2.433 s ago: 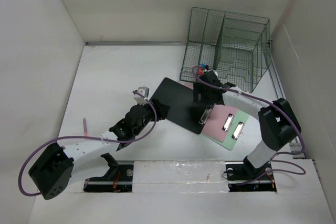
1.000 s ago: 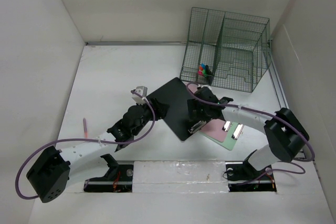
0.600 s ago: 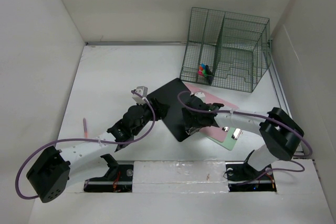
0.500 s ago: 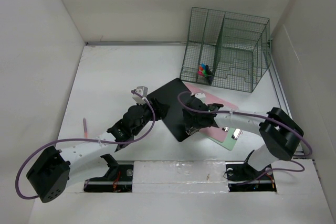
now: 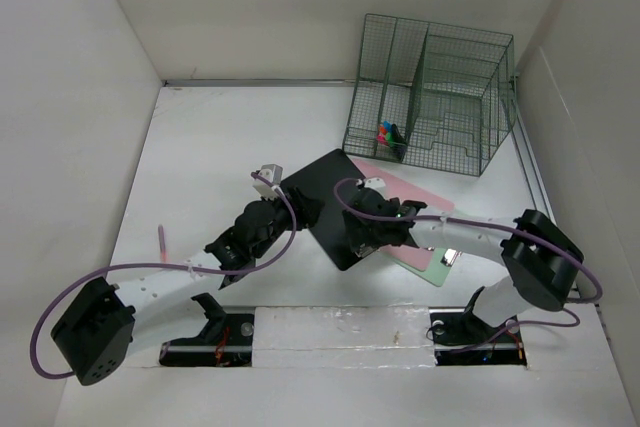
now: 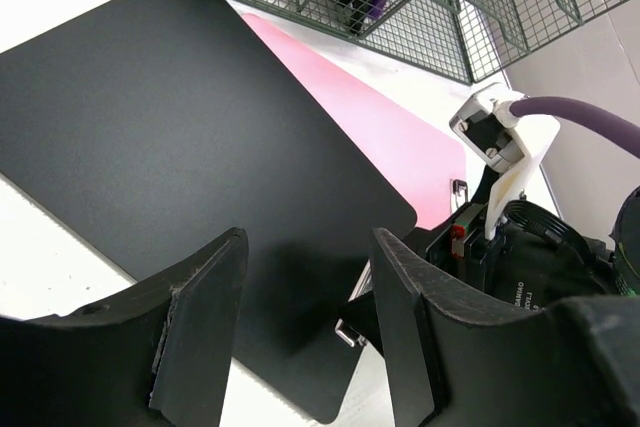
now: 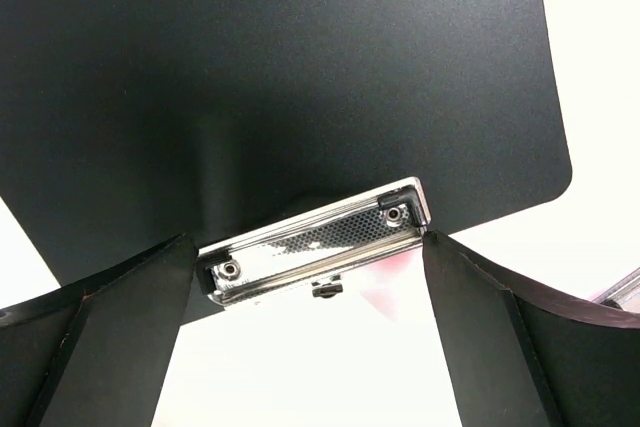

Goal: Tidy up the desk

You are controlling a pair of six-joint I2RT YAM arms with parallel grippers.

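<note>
A black clipboard [image 5: 322, 202] lies on the white desk [image 5: 210, 142], partly over a pink clipboard [image 5: 412, 192] and a green one [image 5: 440, 269]. My right gripper [image 5: 364, 240] is at the black board's metal clip [image 7: 313, 240]. In the right wrist view my right gripper [image 7: 308, 247] has one finger against each end of the clip. My left gripper [image 5: 302, 209] is open and empty at the board's left edge. In the left wrist view my left gripper [image 6: 305, 247] hovers over the black clipboard [image 6: 170, 117], with the pink clipboard [image 6: 390, 142] beyond it.
A dark green wire-mesh rack [image 5: 430, 92] stands at the back right with coloured markers [image 5: 386, 134] in its front left compartment. A pink marker [image 5: 161, 242] lies on the desk at the left. White walls close in the desk on three sides.
My right gripper came forward from near the rack to the black clipboard's clip. The board has turned and slid left with it. My left arm has barely moved.
</note>
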